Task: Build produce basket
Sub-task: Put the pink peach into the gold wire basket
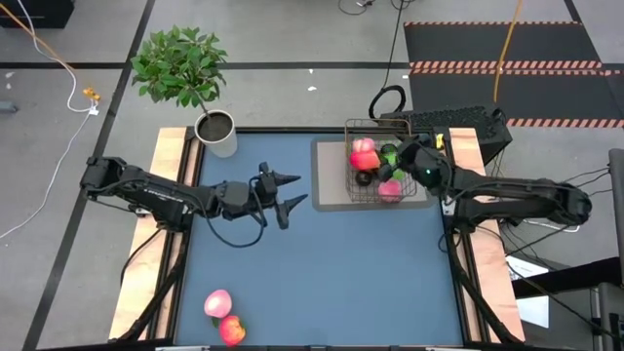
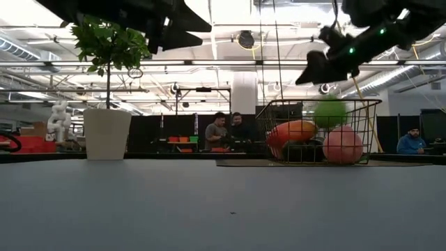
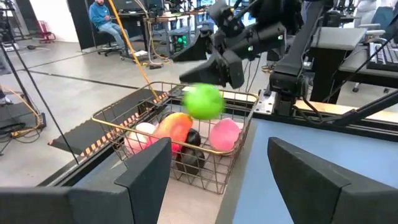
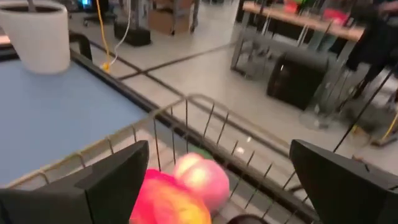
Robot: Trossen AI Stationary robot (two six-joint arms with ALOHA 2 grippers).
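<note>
The open right hand hangs over the basket; the green apple is airborne just below it.

No text, label, brand, number or sign can be read anywhere in any of these views.

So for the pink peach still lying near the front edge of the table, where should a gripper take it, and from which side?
Take the pink peach from straight above, across its round middle. The red-orange piece lies close beside it, so set the fingers on the two sides clear of that neighbour. The open left gripper is the nearer one; the right gripper hangs over the basket.
</note>
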